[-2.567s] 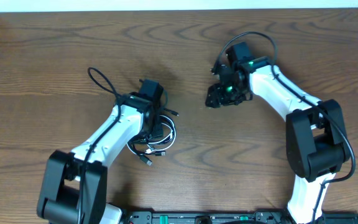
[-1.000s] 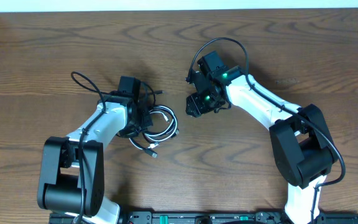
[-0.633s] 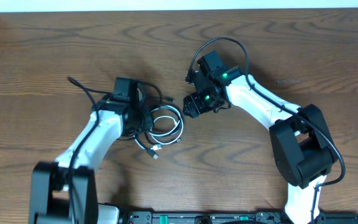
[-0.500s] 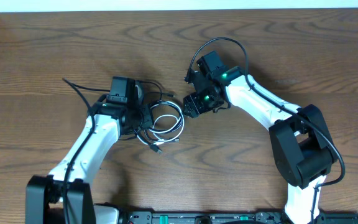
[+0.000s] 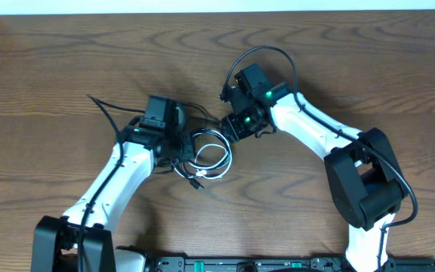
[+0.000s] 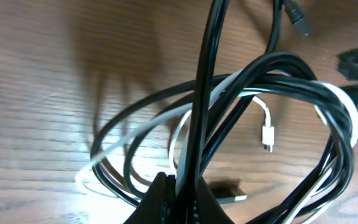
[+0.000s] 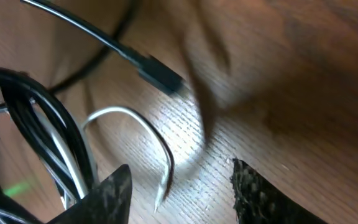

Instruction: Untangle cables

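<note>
Our left hand (image 6: 178, 200) is clamped on the cables (image 5: 208, 155), a looped bundle mid-bench (image 5: 66, 60). It grips at the bundle's 9 o'clock, likely as an anchor for pulling. At 1 o'clock our right hand (image 7: 179, 174) hovers parted and empty over the white cord (image 7: 129, 117).

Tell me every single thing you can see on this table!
black cords: several, black, tangled in a heap mid-table
white cord: one, white, looped through that heap
table: one, brown wood, under everything
left arm: one, white and black, reaching to the heap
right arm: one, white and black, reaching to the heap
left gripper: one, black, shut on the black cords
right gripper: one, black, open at the heap's edge
</note>
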Robot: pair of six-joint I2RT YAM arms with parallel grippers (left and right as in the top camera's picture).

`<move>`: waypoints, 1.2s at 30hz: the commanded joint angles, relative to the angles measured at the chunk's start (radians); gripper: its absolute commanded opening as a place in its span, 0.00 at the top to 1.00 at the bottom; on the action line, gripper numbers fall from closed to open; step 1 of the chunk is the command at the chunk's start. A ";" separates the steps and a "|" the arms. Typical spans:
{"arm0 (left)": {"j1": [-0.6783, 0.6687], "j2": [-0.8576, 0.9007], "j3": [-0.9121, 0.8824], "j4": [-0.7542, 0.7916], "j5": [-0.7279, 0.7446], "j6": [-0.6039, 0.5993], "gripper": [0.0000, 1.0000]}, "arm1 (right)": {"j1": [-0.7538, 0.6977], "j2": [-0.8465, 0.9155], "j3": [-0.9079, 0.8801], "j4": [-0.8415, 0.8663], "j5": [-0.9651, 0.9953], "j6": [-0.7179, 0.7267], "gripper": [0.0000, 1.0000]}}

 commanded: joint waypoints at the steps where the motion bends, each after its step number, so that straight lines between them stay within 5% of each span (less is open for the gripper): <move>1: -0.033 0.006 0.001 0.010 0.017 0.013 0.92 | 0.027 0.010 -0.008 0.002 0.111 0.032 0.56; 6: -0.047 0.006 0.001 0.012 0.018 0.009 0.92 | 0.047 0.010 -0.036 0.023 0.317 0.101 0.64; 13: -0.046 0.006 0.001 0.029 0.033 0.010 0.93 | 0.048 0.009 -0.074 0.064 0.365 0.129 0.64; 23: -0.046 0.008 0.001 0.036 0.012 0.010 0.92 | 0.011 -0.148 -0.050 -0.047 0.277 0.036 0.39; 30: -0.047 0.008 -0.002 0.039 -0.048 -0.010 0.92 | 0.012 -0.211 -0.050 -0.055 0.090 0.011 0.41; 36: -0.046 0.008 -0.002 0.043 -0.060 -0.052 0.92 | 0.024 -0.201 -0.053 -0.042 0.031 0.010 0.55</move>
